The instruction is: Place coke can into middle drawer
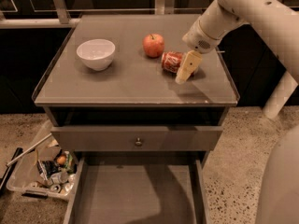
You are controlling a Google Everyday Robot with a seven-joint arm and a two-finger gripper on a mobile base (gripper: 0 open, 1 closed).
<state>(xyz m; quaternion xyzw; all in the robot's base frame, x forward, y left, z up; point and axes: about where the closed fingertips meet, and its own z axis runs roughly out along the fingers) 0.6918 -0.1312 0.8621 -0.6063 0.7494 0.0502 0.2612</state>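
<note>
The coke can (171, 61) lies on its side on the cabinet top (131, 83), right of the middle, its red side with white script facing me. My gripper (187, 68) hangs from the white arm coming in from the upper right and sits at the can's right end, touching or just over it. The middle drawer (135, 195) is pulled out below, at the bottom of the view, and its flat grey-brown floor is bare.
A red-orange apple (153, 45) stands just left of and behind the can. A white bowl (96, 53) sits at the top's left. A shut grey drawer front with a round knob (138, 141) is above the open drawer. A clear bin of trash (44, 171) lies on the floor at left.
</note>
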